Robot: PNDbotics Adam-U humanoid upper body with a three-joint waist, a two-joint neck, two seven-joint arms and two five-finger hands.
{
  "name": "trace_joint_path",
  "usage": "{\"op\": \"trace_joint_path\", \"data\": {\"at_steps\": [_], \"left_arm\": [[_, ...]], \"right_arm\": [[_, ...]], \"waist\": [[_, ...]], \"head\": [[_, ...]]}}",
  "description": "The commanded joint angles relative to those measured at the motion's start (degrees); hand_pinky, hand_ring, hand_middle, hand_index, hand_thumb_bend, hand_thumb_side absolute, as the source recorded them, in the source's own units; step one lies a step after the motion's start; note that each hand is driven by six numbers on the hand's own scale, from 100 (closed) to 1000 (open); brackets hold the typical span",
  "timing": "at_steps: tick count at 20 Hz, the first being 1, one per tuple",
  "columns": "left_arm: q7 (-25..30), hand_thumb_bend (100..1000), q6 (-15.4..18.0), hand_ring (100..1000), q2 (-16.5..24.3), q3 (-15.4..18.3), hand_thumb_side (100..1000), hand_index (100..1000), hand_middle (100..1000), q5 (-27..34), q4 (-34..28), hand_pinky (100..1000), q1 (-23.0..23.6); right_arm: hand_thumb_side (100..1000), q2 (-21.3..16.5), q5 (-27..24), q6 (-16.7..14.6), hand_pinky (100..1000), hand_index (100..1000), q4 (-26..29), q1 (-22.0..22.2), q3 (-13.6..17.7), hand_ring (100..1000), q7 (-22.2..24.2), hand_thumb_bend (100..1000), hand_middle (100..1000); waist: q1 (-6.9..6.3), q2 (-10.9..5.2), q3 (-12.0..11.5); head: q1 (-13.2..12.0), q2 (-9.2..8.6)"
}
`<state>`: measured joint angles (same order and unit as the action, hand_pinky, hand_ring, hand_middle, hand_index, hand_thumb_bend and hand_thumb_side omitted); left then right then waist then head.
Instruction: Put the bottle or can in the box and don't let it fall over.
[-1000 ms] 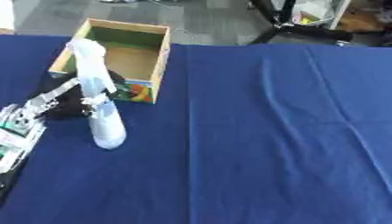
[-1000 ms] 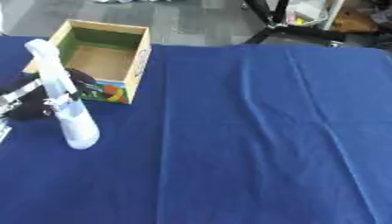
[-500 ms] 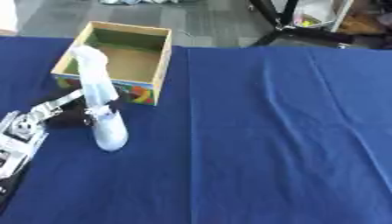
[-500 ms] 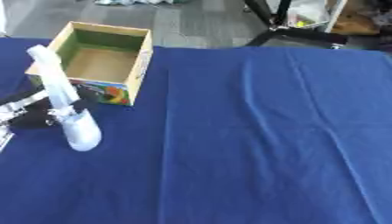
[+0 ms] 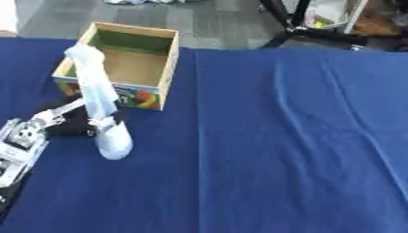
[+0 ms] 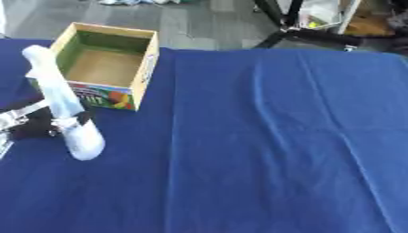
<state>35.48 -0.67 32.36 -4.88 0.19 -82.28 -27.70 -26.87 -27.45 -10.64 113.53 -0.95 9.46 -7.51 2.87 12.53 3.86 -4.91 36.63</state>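
Note:
A tall white bottle (image 5: 100, 98) stands tilted on the blue cloth just in front of the box, its top leaning to the left and its wider base (image 5: 112, 144) down near the cloth. My left hand (image 5: 49, 124) reaches in from the lower left and is shut on the bottle's lower part, with fingers curled on either side of it. The open wooden box (image 5: 170, 58) with a colourful printed front sits at the far left; its inside is bare. My right hand shows in no view.
Blue cloth (image 5: 279, 136) covers the whole table, with a few creases to the right. Beyond the table's far edge there is grey floor and a dark stand (image 5: 307, 27).
My left hand has dropped a little toward me while keeping hold of the bottle. The bottle has stayed in front of the box, still tilted.

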Motion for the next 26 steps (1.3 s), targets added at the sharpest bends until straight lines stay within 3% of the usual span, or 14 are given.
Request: {"op": "trace_joint_path", "data": {"at_steps": [1,4,6,7,8,10,18,23,26], "left_arm": [[-1.49,100,-1.49,417,0.47,-0.12,493,580,504,-0.14,1.63,1000,0.42],[-2.94,100,-1.67,352,0.13,-0.15,494,464,397,0.17,2.09,1000,0.18],[-2.95,100,-1.92,269,-0.1,-0.33,495,324,271,0.77,2.69,1000,0.12],[-2.84,100,-2.17,269,-0.17,-0.39,495,324,271,1.07,3.0,1000,0.09],[-2.78,100,-2.52,228,-0.24,-0.4,498,195,154,1.34,3.32,1000,0.09],[-2.73,100,-3.04,209,-0.34,-0.39,496,158,109,1.79,3.68,1000,0.04],[-2.17,100,-0.77,198,-0.22,-0.24,541,144,100,4.17,1.72,993,0.13],[-3.01,100,2.69,184,0.24,0.62,556,141,100,6.28,-0.43,938,-0.02],[-4.02,100,4.79,173,0.53,1.09,589,138,100,7.01,-2.17,857,-0.28]], "right_arm": [[530,-0.89,-0.08,0.18,979,1000,1.06,-0.24,0.49,1000,-0.31,100,1000],[529,-0.82,-0.05,0.47,980,1000,1.06,-0.24,0.54,1000,-0.58,100,1000],[528,-0.76,-0.04,0.54,979,1000,1.06,-0.2,0.55,1000,-0.72,100,1000],[528,-0.74,-0.04,0.57,979,1000,1.06,-0.18,0.55,1000,-0.78,100,1000],[528,-0.72,-0.05,0.58,979,1000,1.06,-0.16,0.56,1000,-0.85,100,1000],[527,-0.72,-0.13,0.6,979,1000,1.06,-0.16,0.57,1000,-0.99,100,1000],[528,-0.76,-0.28,0.72,978,1000,1.06,-0.12,0.65,1000,-1.3,100,1000],[528,-0.81,-0.29,0.77,977,1000,1.06,-0.07,0.67,1000,-1.43,100,1000],[528,-0.96,-0.37,0.58,976,1000,1.06,-0.03,0.76,1000,-1.57,100,1000]], "waist": [[0.02,-0.58,0.01],[-0.03,-0.6,0.09],[-0.04,-0.6,0.18],[-0.04,-0.6,0.21],[-0.04,-0.61,0.23],[-0.02,-0.64,0.23],[0.02,-0.71,0.2],[0.02,-0.75,0.14],[0.04,-0.79,0.09]], "head": [[-0.25,-0.83],[-0.38,-0.85],[-0.45,-0.89],[-0.47,-0.87],[-0.45,-0.83],[-0.43,-0.79],[-0.43,-0.7],[-0.36,-0.6],[-0.22,-0.53]]}}
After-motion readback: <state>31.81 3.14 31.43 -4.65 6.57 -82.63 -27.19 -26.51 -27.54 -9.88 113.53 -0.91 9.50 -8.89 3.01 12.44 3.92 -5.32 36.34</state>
